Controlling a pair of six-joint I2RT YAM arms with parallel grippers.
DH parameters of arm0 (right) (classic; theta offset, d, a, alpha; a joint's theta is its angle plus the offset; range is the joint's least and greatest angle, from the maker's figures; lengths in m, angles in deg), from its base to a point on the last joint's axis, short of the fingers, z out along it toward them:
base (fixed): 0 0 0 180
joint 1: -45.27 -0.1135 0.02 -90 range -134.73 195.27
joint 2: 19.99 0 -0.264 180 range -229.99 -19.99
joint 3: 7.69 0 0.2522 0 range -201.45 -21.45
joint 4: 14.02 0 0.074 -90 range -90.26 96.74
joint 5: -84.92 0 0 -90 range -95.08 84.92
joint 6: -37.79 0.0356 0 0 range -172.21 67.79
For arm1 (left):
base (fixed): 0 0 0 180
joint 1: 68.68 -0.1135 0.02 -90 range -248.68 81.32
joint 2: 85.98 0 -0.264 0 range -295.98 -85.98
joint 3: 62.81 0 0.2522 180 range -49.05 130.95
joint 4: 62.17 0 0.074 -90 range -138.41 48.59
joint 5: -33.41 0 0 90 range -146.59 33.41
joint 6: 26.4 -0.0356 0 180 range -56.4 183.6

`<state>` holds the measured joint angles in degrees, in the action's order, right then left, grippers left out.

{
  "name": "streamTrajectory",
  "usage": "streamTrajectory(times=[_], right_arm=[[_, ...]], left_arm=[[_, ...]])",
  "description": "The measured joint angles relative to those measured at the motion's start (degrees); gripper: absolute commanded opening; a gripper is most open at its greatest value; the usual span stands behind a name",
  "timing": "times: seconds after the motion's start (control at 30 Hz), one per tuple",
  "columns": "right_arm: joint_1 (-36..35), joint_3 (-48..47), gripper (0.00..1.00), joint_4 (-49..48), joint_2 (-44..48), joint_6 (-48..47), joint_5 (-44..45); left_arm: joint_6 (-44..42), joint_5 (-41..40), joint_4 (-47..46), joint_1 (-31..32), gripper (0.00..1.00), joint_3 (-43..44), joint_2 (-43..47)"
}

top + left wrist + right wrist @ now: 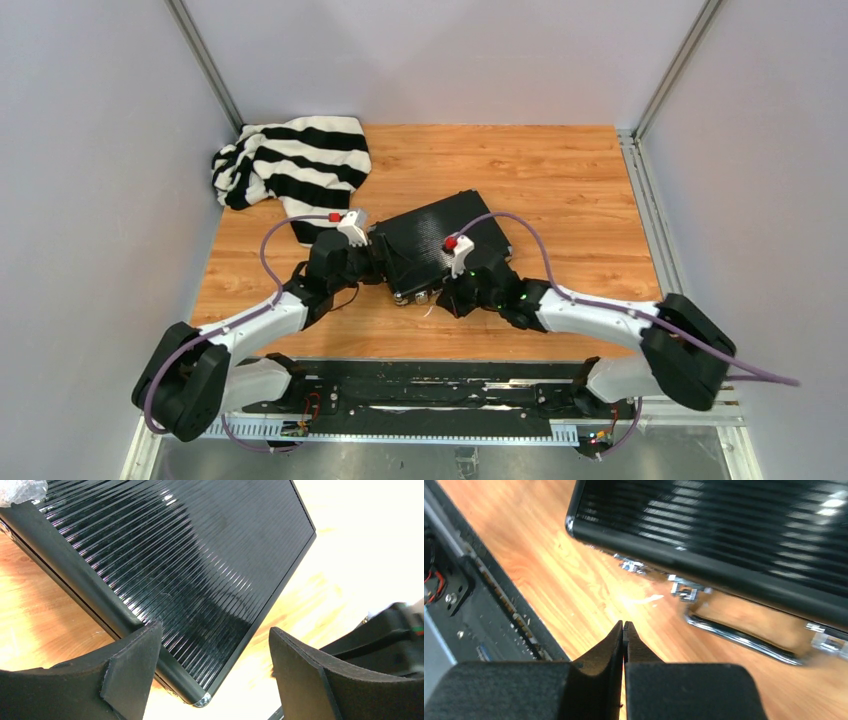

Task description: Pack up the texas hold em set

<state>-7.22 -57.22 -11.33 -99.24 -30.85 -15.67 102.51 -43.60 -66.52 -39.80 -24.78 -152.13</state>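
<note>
Now | right gripper (623, 626): fingers pressed together, holding nothing, near latches (681, 587) | left gripper (214, 632): spread wide, empty, over corner of case (190, 555) | case: lid down, lying skewed on table (560, 180) | likely step: fasten latches | advice: left braces case against sliding; right pushes each latch squarely, clear of handle (744, 640)

Overhead view: bright, even, sharp, soft shadows only. Left wrist view: table (360, 540) overexposed near white at right; glare streaks along ribbed case (190, 570). Right wrist view: case, handle (744, 637) blurred; glare patch on wood.
</note>
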Motion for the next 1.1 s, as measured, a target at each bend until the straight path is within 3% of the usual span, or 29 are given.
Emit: streamTrajectory(times=[0.17, 0.3, 0.47, 0.8, 1.1], right_arm=[[1.31, 0.04, 0.01, 6.03, 10.27, -2.49, 9.35], [7.76, 0.09, 0.01, 10.29, 12.61, -4.17, 11.85], [13.75, 0.87, 0.01, 15.61, 11.43, -6.21, 13.03], [17.84, 0.90, 0.01, 19.50, 7.50, -7.50, 12.96], [21.88, -1.92, 0.01, 15.28, -2.36, -8.41, 11.21]], left_arm=[[-1.29, 0.33, 0.68, 0.00, 0.85, -0.28, 1.70], [-2.95, 0.46, 0.72, 0.26, 0.85, -0.28, 3.28], [-4.33, 0.39, 0.92, 1.05, 0.87, 0.24, 2.75], [-4.66, -0.04, 1.25, 1.20, 0.87, 5.20, -5.99], [-4.72, -1.55, 1.70, 1.25, 0.86, 3.50, -3.08]])
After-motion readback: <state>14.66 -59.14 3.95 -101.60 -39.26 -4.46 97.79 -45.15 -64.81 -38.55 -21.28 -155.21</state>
